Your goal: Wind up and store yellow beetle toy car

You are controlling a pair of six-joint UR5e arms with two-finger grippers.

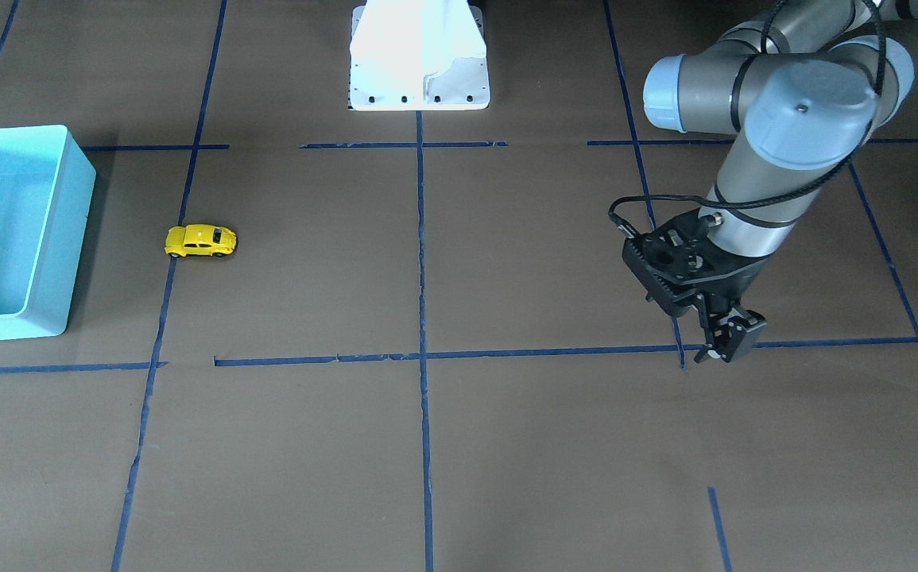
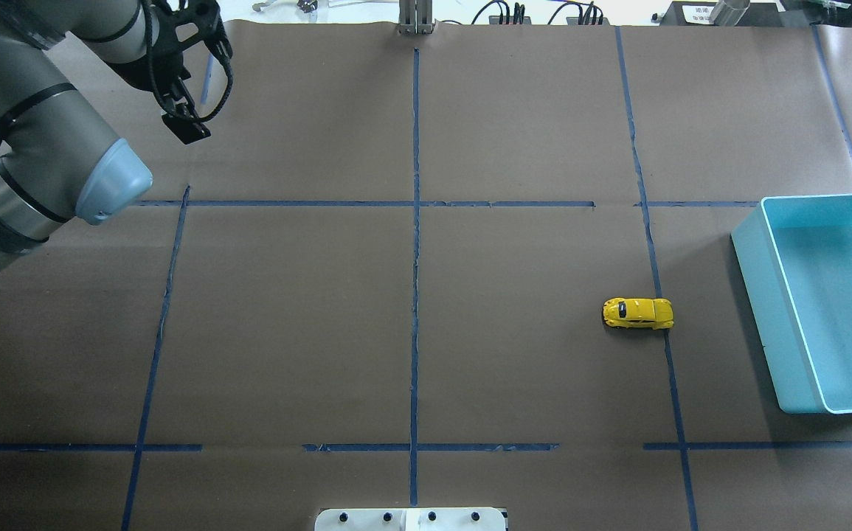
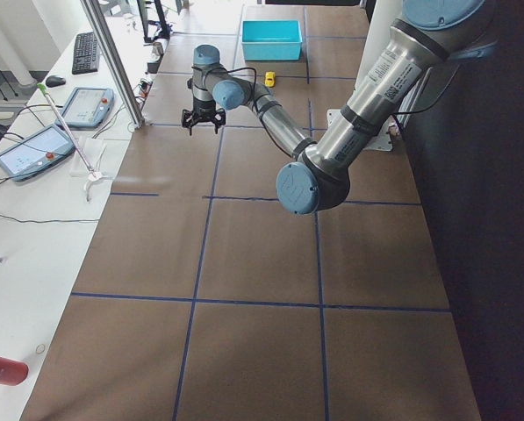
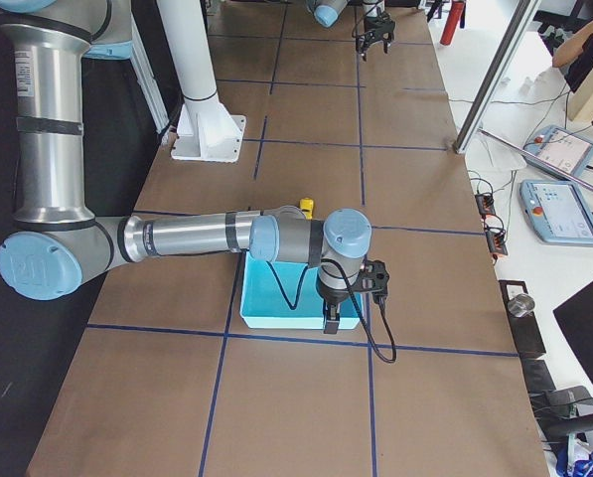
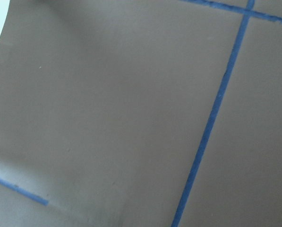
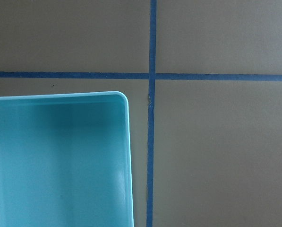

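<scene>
**Left gripper** (image 1: 733,348): it hangs above the brown paper table cover (image 1: 554,445), at the end of the table opposite the turquoise bin (image 1: 81,238) and well apart from it. It points down close to a crossing of blue tape lines (image 1: 422,318). In the two side views its fingers stand spread, and nothing is between them. The left wrist view shows only paper and tape.

**Right gripper** (image 4: 329,326): it appears only in the exterior right view, where it hangs over the bin's edge on the side away from the car. How far its fingers are apart cannot be told from that view. The right wrist view looks straight down on one rounded corner of the bin, with a tape crossing just beyond that corner.

**Yellow beetle toy car** (image 1: 200,241): it stands on its wheels on the paper, near the bin's long side wall but apart from it. Its length points toward that wall, and the end nearer the bin rests on a tape line. No gripper touches it. The left gripper is much farther from the bin than the car is.

**Robot base plate** (image 1: 419,75): white, at the table edge, well apart from the bin and farther from it than the car.
</scene>
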